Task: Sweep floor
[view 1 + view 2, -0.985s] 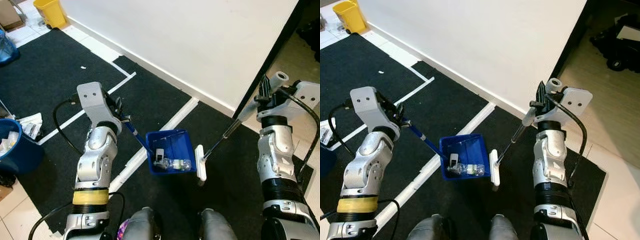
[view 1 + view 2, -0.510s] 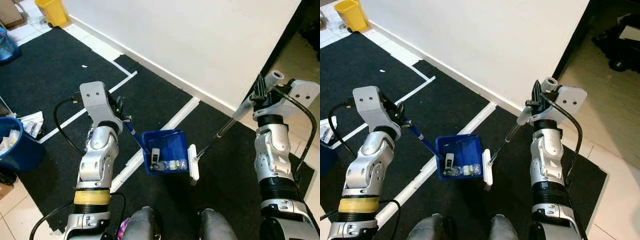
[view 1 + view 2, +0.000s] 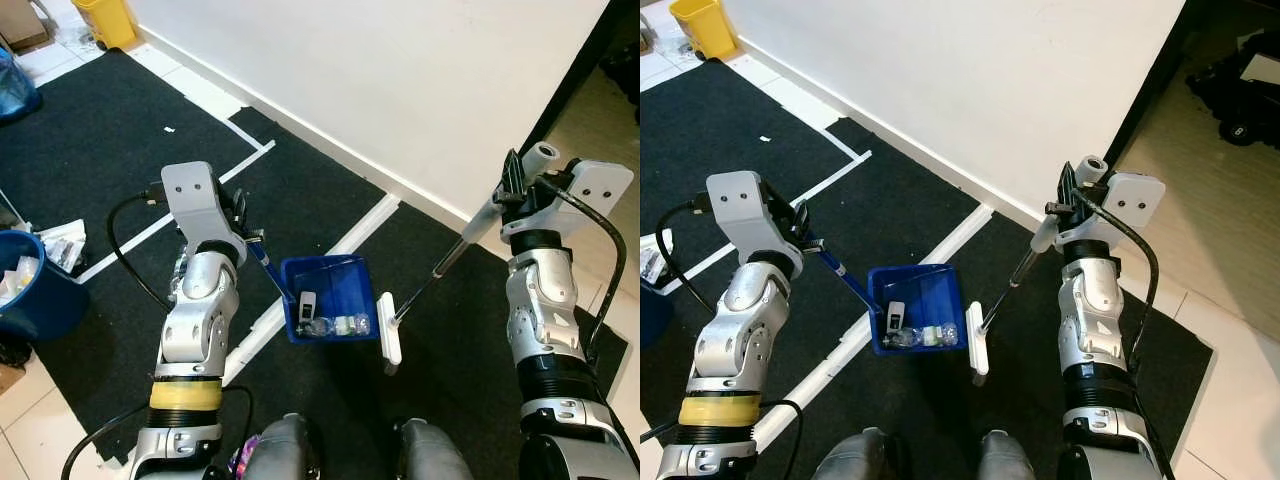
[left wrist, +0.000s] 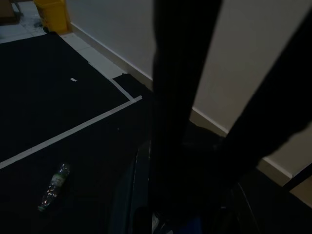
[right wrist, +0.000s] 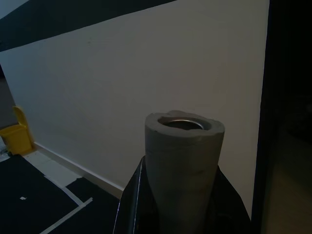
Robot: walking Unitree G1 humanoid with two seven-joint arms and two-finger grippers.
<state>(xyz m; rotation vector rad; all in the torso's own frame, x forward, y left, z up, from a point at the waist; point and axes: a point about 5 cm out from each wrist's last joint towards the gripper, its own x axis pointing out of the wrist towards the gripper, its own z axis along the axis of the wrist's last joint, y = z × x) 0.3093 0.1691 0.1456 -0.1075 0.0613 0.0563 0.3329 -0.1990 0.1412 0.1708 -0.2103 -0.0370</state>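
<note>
A blue dustpan [image 3: 340, 285] lies on the black mat in front of me, holding a clear plastic bottle [image 3: 342, 325] and small white scraps. Its blue handle [image 3: 268, 268] runs up to my left gripper [image 3: 245, 232], which is shut on it. A broom with a white head [image 3: 389, 341] rests beside the pan's right edge. Its grey handle [image 3: 1040, 237] rises to my right gripper [image 3: 512, 185], shut around it; the handle's hollow top [image 5: 184, 127] stands between the fingers. In the left wrist view another plastic bottle [image 4: 54, 184] lies on the mat.
White wall [image 3: 400, 90] runs close behind the pan, with white tape lines [image 3: 345, 240] on the mat. A blue bin [image 3: 30, 295] with trash and crumpled paper [image 3: 65, 245] stands at the left. A yellow bin [image 3: 100, 15] is far left; tiled floor [image 3: 1240, 270] lies right.
The dustpan and the broom head have shifted slightly left together, and my right arm has moved a little left with the handle. Both grips are unchanged.
</note>
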